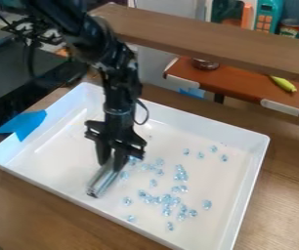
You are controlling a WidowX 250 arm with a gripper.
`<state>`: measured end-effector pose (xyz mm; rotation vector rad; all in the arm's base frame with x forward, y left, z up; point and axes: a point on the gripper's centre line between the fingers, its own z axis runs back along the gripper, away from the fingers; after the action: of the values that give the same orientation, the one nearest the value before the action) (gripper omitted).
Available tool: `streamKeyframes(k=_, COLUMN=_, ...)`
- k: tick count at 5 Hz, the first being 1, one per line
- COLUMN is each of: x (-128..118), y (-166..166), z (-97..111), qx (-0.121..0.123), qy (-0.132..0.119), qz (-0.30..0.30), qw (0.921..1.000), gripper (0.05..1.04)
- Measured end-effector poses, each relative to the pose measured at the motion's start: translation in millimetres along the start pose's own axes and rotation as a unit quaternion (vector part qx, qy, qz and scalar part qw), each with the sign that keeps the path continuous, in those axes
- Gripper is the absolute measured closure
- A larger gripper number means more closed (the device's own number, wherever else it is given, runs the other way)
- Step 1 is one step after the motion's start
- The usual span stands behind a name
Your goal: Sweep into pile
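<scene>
The wooden table (21, 205) near me bears the white tray (57, 154), where the gripper (112, 159) pinches a silvery bar (101, 181) left of the scattered bluish beads (167, 199), so it should sweep low, level and slow, herding strays inward.

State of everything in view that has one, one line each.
Gripper: closed on the silvery bar, low over the tray's left-centre.
Silvery bar: gripped, tilted, lower end at or near the tray floor.
Light-blue beads: loose, spread out, denser toward the near side, not one pile.
White tray: open side up, holding the beads.
Blue tape: over the tray's left rim.
</scene>
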<state>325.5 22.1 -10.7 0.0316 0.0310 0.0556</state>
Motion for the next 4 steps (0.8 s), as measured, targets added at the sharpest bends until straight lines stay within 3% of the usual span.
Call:
streamKeyframes(k=2, x=-15, y=-48, z=6, qx=-0.031, qy=0.007, qz=-0.027, qw=0.9991, gripper=0.734)
streamKeyframes(k=4, x=-16, y=-80, z=21, qx=-0.079, qy=-0.008, qz=-0.038, qw=0.9961, gripper=0.734)
